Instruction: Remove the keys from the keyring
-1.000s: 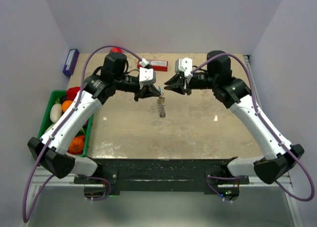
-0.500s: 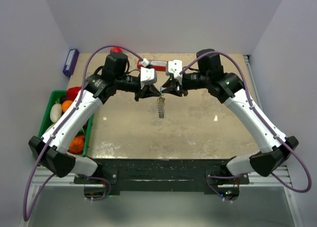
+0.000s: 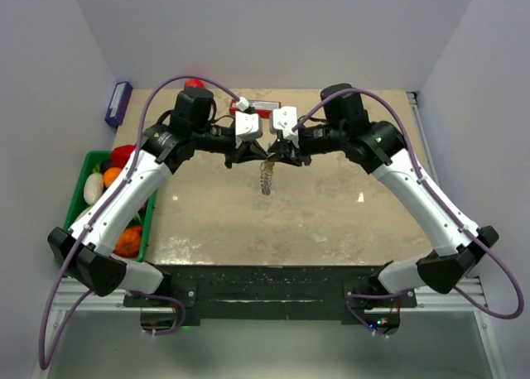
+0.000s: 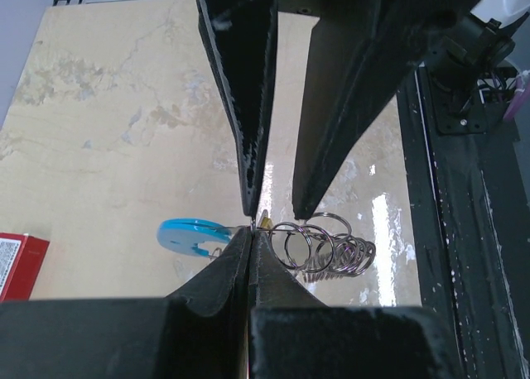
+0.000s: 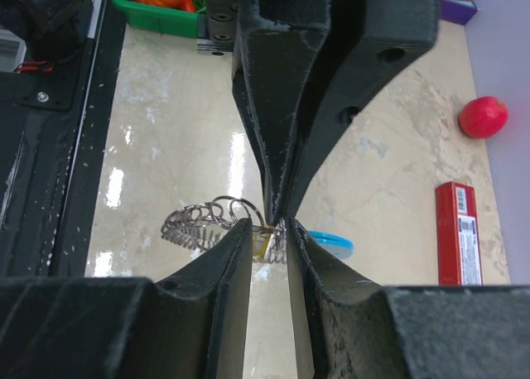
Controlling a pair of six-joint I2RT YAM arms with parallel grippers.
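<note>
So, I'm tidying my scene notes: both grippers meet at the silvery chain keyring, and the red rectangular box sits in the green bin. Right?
Not quite: the red rectangular box lies on the beige table, not in the green bin, as the right wrist view shows. The left gripper and right gripper do meet at the silvery chain keyring.

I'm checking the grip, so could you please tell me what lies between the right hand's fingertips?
The key, on the keyring that the left hand pinches; both wrist views show it.
</note>
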